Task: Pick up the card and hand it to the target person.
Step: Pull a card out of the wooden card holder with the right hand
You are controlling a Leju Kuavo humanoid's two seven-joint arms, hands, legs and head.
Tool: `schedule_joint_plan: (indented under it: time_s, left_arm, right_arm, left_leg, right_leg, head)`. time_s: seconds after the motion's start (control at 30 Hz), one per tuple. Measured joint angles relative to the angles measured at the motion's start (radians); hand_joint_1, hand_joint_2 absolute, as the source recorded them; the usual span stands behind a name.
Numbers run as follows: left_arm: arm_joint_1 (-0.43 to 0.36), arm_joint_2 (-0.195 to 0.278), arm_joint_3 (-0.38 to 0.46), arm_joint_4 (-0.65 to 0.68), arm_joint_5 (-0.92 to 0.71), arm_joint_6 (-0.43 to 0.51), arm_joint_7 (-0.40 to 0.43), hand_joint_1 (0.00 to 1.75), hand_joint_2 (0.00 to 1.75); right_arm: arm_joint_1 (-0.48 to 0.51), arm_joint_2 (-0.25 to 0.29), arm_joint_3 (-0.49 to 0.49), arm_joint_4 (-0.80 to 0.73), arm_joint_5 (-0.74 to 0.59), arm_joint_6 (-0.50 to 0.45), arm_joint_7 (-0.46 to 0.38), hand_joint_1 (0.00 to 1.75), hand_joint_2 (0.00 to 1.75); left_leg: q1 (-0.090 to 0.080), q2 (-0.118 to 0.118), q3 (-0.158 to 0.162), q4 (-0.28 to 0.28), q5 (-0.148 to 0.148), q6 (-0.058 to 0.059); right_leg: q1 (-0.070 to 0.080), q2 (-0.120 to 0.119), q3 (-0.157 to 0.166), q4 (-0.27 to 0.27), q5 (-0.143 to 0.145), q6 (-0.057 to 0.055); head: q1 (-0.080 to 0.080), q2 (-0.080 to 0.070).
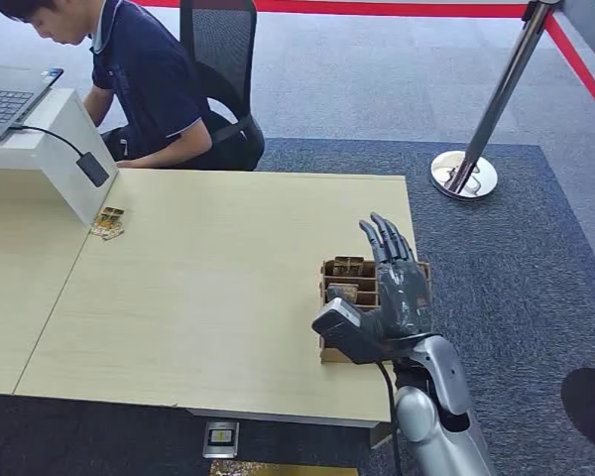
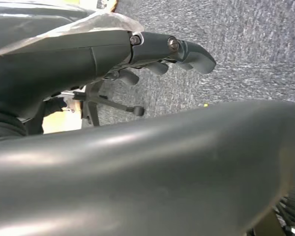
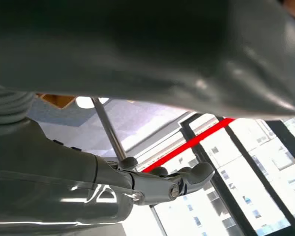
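Landmark: cardboard card holder (image 1: 354, 286), a low brown box with slots, sitting on the light wood desk (image 1: 219, 288) near its right edge.

Cards (image 1: 348, 265) stand on edge in the holder's slots, dark with gold print. Their long axes run across the holder, parallel to the desk's near edge, with their flat faces toward the robot and the far side. A second card (image 1: 344, 291) sits one slot nearer the robot, same orientation.

Right robot hand (image 1: 394, 288) is raised directly over the right half of the holder, partly hiding it. Fingers are straight and spread, pointing up and away toward the far side of the desk; thumb juts out to the left across the holder's near wall. It holds nothing. In the right wrist view the right robot hand's (image 3: 164, 184) fingers are extended with nothing between them.

Left robot hand (image 2: 168, 54) in the left wrist view: fingers loosely curled, nothing in them, grey carpet beyond.

Far left of the holder, a small loose pile of cards (image 1: 108, 222) lies flat on the desk beside a white laptop stand (image 1: 62, 149). A person in a dark shirt (image 1: 149, 89) sits at the far edge of the desk, well away from the holder. A chrome stanchion base (image 1: 463, 174) stands on the carpet beyond the holder.
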State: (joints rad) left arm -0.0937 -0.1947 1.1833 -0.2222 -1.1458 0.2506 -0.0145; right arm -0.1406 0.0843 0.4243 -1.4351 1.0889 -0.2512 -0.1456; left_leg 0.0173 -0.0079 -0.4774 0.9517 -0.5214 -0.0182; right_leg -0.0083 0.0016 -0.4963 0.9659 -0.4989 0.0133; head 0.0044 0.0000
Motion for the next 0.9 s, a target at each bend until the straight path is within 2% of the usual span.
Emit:
schedule_joint_plan:
  time_s: [0.17, 0.3, 0.43, 0.63, 0.9]
  left_arm:
    - [-0.002, -0.003, 0.009, 0.001, -0.010, 0.000, 0.000, 0.00, 0.00]
    - [-0.003, -0.005, 0.012, 0.002, -0.012, 0.002, 0.000, 0.00, 0.00]
    - [-0.003, -0.005, 0.013, 0.002, -0.016, 0.002, 0.000, 0.00, 0.00]
    - [-0.004, -0.005, 0.012, 0.002, -0.027, 0.002, 0.002, 0.00, 0.00]
    - [-0.005, -0.005, 0.011, 0.002, -0.032, 0.000, -0.002, 0.00, 0.00]
  right_arm:
    - [0.010, 0.005, 0.068, -0.001, -0.045, -0.014, 0.044, 0.00, 0.00]
    - [0.027, 0.012, 0.083, -0.001, -0.076, -0.036, 0.065, 0.00, 1.75]
    - [0.050, 0.015, 0.085, -0.013, -0.029, -0.060, 0.089, 0.00, 1.75]
    - [0.071, 0.013, 0.083, -0.020, 0.171, -0.140, 0.166, 0.00, 1.75]
    - [0.072, 0.006, 0.082, 0.000, 0.377, -0.229, 0.203, 0.00, 1.75]
  left_leg:
    - [0.000, 0.000, 0.000, 0.000, 0.000, 0.000]
    - [0.000, 0.000, 0.000, 0.000, 0.000, 0.000]
    - [0.000, 0.000, 0.000, 0.000, 0.000, 0.000]
    - [0.000, 0.000, 0.000, 0.000, 0.000, 0.000]
    - [0.000, 0.000, 0.000, 0.000, 0.000, 0.000]
  right_leg:
    - [0.000, 0.000, 0.000, 0.000, 0.000, 0.000]
    - [0.000, 0.000, 0.000, 0.000, 0.000, 0.000]
    - [0.000, 0.000, 0.000, 0.000, 0.000, 0.000]
    - [0.000, 0.000, 0.000, 0.000, 0.000, 0.000]
    - [0.000, 0.000, 0.000, 0.000, 0.000, 0.000]
  head:
    - [0.000, 0.000]
    - [0.000, 0.000]
    - [0.000, 0.000]
    - [0.000, 0.000]
    - [0.000, 0.000]
